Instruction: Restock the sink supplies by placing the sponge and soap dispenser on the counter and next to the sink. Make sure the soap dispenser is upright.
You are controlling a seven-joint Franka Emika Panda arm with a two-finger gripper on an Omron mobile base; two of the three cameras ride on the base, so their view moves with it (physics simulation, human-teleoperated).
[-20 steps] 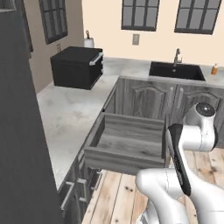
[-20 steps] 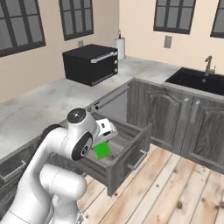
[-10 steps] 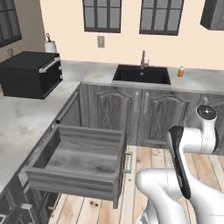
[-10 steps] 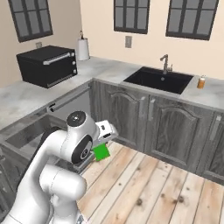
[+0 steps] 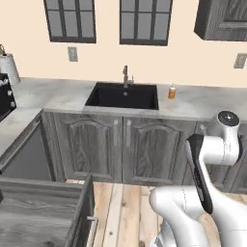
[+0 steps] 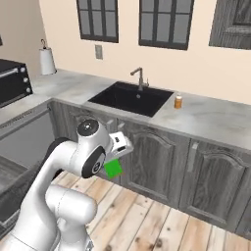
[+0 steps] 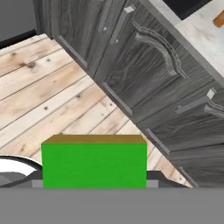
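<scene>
A grey-white marbled counter (image 6: 215,120) is running along the cream back wall under dark-framed windows (image 5: 144,21), with dark grey wood cabinet doors (image 5: 144,144) below it and pale plank flooring (image 6: 147,220) in front. The black sink (image 5: 124,95) is sitting sunk into the middle of the counter, its slim metal faucet (image 5: 126,75) rising at the back edge. The orange soap dispenser (image 5: 171,91) is standing upright on the counter just beside the sink's right edge, near the back. A paper towel roll (image 6: 47,60) is standing at the far left end of the counter by the wall, and a black microwave (image 6: 13,81) is showing at the left edge. An open drawer (image 5: 43,212) is jutting out at lower left.

The gripper (image 6: 115,158) is hanging low in front of the cabinets, below counter height, jaws partly closed and pinching the green sponge (image 7: 94,164) between them; in the hand view the sponge's yellowish edge is facing up.

Against a second ago, the whole scene is sliding left across both base views: the camera is riding with the base, so the sink is now sitting dead ahead and the drawer is dropping off to the left, while the arm is keeping the sponge clamped in the same pose.
</scene>
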